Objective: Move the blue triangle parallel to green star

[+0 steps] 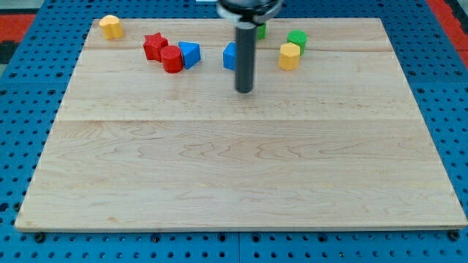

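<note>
The blue triangle (189,55) lies at the view's upper left, touching a red cylinder (172,60). A green block (261,31), possibly the star, shows only as a sliver at the view's top, mostly hidden behind my rod. My tip (243,91) rests on the board below and just right of a second blue block (229,56), whose shape is partly hidden by the rod. The tip is well to the right of the blue triangle and touches no block that I can see.
A red star (154,45) sits left of the red cylinder. A yellow block (111,26) is at the board's top-left corner. A yellow hexagonal block (289,55) and a green block (297,39) lie right of the rod. The wooden board (234,168) lies on blue pegboard.
</note>
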